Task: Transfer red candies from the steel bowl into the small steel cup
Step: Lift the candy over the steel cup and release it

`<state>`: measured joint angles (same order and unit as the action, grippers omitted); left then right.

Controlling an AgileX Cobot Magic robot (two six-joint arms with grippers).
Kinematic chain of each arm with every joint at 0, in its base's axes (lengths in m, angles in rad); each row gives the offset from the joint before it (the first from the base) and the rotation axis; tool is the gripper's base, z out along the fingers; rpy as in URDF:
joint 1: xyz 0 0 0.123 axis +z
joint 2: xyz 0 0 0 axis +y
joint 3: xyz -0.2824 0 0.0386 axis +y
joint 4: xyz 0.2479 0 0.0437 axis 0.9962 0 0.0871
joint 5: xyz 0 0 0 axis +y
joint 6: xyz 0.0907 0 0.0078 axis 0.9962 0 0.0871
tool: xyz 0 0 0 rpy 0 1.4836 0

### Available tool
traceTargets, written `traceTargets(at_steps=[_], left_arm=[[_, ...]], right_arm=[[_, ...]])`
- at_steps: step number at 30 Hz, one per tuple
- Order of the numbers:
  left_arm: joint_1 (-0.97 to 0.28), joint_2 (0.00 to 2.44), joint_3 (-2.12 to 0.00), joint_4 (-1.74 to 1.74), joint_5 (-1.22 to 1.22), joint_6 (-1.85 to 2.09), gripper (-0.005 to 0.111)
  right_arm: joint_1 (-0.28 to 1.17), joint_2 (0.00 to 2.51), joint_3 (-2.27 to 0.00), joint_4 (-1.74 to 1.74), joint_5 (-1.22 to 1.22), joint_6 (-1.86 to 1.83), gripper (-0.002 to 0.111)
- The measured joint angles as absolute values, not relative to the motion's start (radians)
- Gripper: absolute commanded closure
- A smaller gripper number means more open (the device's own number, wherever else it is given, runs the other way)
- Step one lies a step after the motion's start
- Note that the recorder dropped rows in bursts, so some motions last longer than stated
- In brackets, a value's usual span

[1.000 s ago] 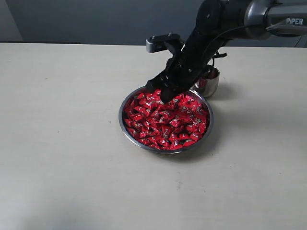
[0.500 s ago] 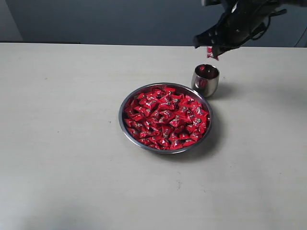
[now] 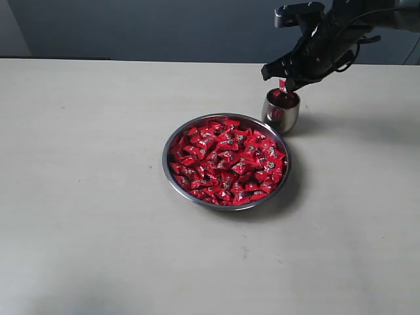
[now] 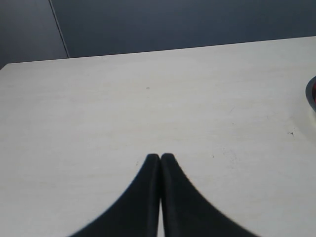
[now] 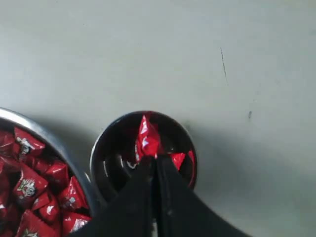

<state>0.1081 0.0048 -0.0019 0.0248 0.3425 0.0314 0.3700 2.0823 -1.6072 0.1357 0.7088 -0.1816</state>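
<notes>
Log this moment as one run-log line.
phase: drop-off | right gripper: shut on red candy, over small steel cup | left gripper: shut, over table | steel bowl: full of red candies

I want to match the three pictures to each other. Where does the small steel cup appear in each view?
Exterior view: the small steel cup stands right of centre, at the steel bowl's upper right edge, under the right gripper.
Left wrist view: not in it.
Right wrist view: near the middle, under the gripper's tips.
Shared landmark: the bowl's rim beside the cup, in the exterior and right wrist views.
</notes>
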Motion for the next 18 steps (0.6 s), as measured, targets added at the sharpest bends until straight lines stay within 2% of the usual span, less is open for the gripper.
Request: traceTargets(at_steps=[8, 9, 11, 13, 18], left_arm=[[0.108, 0.005, -0.002, 0.025, 0.342, 0.031, 0.106], [0.108, 0.005, -0.002, 0.025, 0.342, 0.031, 0.106], [0.108, 0.005, -0.002, 0.025, 0.342, 0.031, 0.106], [0.108, 0.005, -0.002, 0.025, 0.342, 0.031, 0.106], [0.108, 0.005, -0.002, 0.025, 0.342, 0.031, 0.106]], right_arm=[[0.37, 2.09, -1.607, 0.136, 0.693, -0.184, 0.108], [0.37, 2.09, -1.607, 0.136, 0.699, -0.184, 0.106], [0.37, 2.09, -1.607, 0.146, 0.708, -0.195, 0.086], [0.37, 2.09, -1.607, 0.158, 0.709, -0.205, 0.073], [0.37, 2.09, -1.607, 0.193, 0.723, -0.207, 0.072]])
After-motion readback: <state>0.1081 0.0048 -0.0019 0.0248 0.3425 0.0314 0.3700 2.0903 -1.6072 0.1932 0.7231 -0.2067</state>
